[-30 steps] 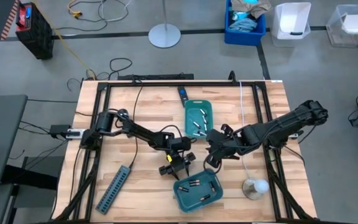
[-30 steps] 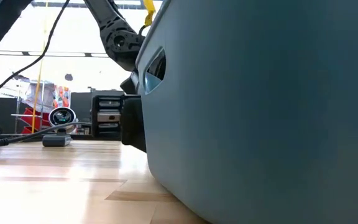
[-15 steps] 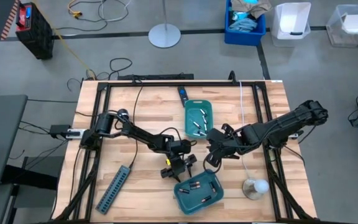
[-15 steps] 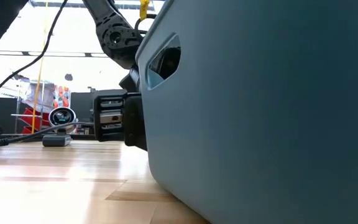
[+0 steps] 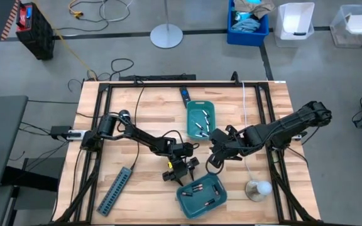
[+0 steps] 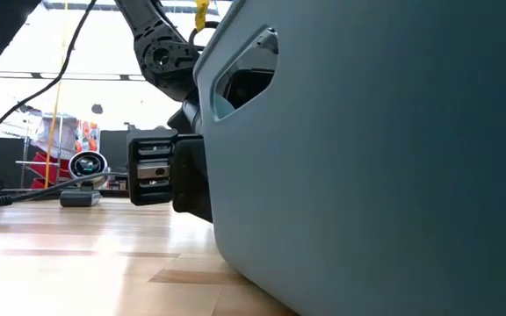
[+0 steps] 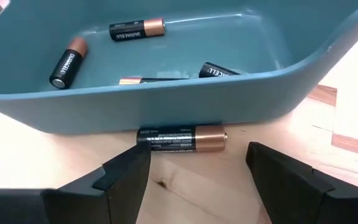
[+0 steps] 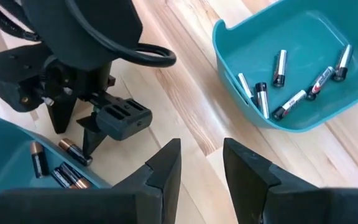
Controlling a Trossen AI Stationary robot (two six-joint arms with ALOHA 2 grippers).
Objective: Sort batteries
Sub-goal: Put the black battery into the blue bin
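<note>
From above we see two teal trays on the tabletop: a tall one (image 5: 201, 118) toward the far edge at mid-width, and a second tray (image 5: 201, 194) close to the near edge. The left tool (image 5: 182, 174) hangs just beside the near tray's far rim, its fingers spread apart and gripping nothing. The right tool (image 5: 213, 162) sits between the two trays, a little to the right of the left one.

The left wrist view gives what the overhead cannot: one copper-topped battery (image 7: 181, 137) lies on the wood, touching the outside wall of the near tray, between the two open fingers (image 7: 118, 173). Inside that tray we count four batteries (image 7: 137, 28) there (two of them partly hidden by the rim).

The right wrist view shows the right tool's fingers (image 8: 164, 167) with a narrow gap between them and nothing in it. It also looks into the far tray, where we count six slimmer silver-and-black batteries (image 8: 279, 66), and it catches the left tool poised over the loose battery.

The low view is nearly filled by the near tray's wall (image 6: 385, 167), with the left arm behind it. A grey power strip (image 5: 115, 189) lies near the tabletop's near left corner.
</note>
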